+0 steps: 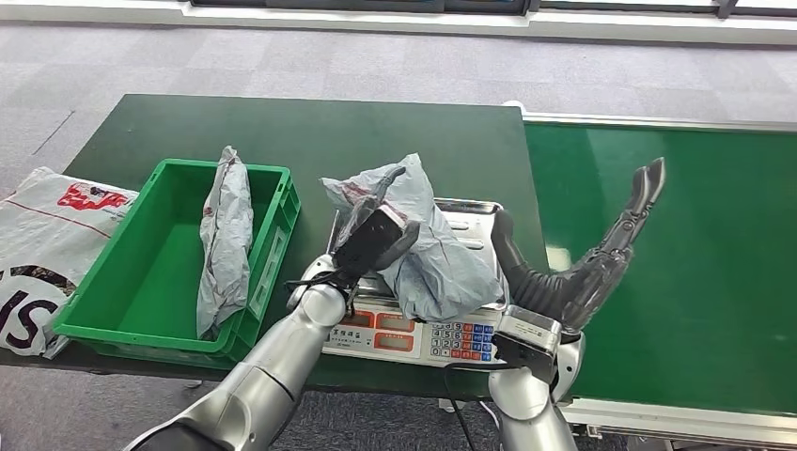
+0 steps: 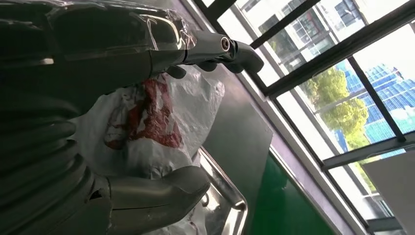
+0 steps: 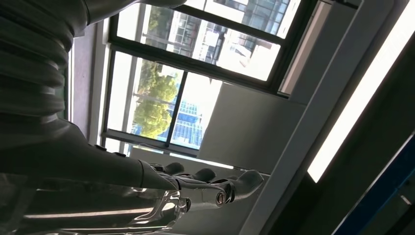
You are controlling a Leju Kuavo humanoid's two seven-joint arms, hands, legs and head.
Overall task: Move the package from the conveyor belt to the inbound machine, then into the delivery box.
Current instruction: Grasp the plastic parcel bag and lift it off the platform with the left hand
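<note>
Now left hand [image 1: 376, 240] open at crumpled grey package [image 1: 428, 249], red print.

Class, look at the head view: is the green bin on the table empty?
No. The green bin already holds one grey package, lying lengthwise along its right side.

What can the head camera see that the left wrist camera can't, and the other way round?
Only the head view shows the green bin with a grey package inside, the scale's keypad and the right hand. Only the left wrist view shows windows and trees outside. Both show the left hand open at the grey bag on the metal scale tray.
</note>
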